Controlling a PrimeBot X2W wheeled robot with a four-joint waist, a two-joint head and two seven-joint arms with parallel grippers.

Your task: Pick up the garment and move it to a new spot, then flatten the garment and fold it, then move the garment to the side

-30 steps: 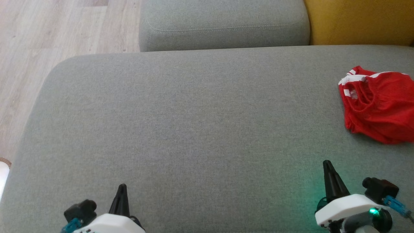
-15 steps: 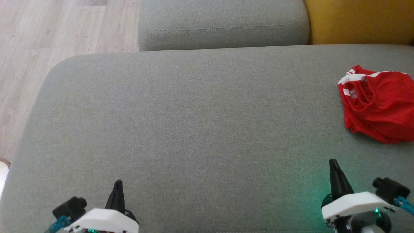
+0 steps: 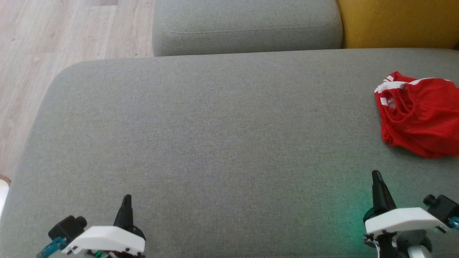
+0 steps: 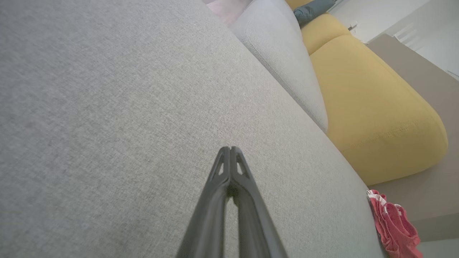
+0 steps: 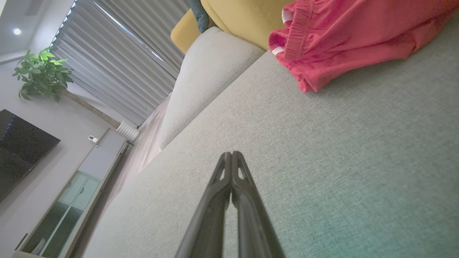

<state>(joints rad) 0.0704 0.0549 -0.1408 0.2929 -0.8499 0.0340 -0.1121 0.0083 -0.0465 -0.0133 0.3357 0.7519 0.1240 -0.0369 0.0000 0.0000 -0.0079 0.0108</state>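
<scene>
The red garment (image 3: 417, 116) lies bunched at the right end of the sofa seat (image 3: 215, 125), with a white-striped band showing. We judge this fits either a heap awaiting pickup or one already set aside. Our right tool (image 3: 375, 175) and left tool (image 3: 127, 198) hover clenched and empty. We can read no writing.

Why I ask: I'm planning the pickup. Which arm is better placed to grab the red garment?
Right. The red garment lies at the far right of the cushion, just ahead of the right pincer; the left pincer is far across it. Both are shut.
</scene>
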